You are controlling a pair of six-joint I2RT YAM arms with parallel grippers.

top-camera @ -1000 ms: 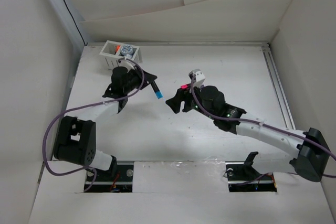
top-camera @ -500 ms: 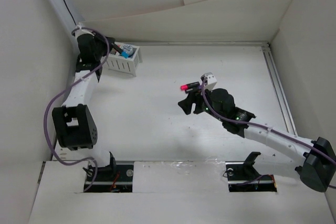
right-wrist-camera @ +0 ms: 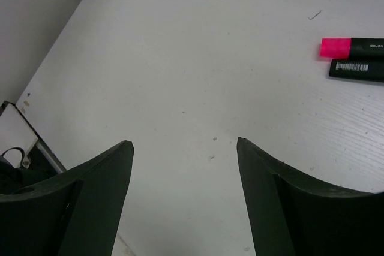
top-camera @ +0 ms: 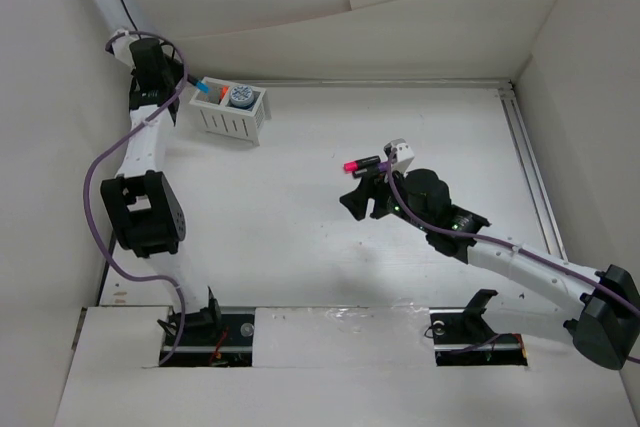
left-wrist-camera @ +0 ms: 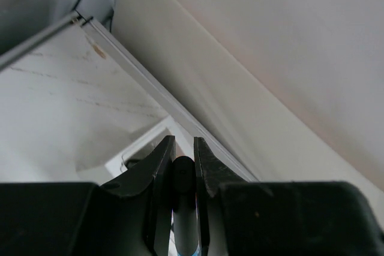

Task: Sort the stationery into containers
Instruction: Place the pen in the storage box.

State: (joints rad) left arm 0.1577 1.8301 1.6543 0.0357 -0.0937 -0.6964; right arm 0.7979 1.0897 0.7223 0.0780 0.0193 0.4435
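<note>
Up top, left jaws clenched on blue-tipped marker (top-camera: pixel 201 86) over white basket (top-camera: pixel 235 125)'s left end; orange item (top-camera: pixel 214 95) in left compartment, grey-blue cylinder (top-camera: pixel 239 97) in right. Left wrist: barrel pinched, prob. light, stiff, slick, so grip mid-barrel. Right wrist: right jaws released, empty, over worktop (right-wrist-camera: pixel 180 58); pink marker (right-wrist-camera: pixel 354 47) beside black marker (right-wrist-camera: pixel 357 70).
</note>
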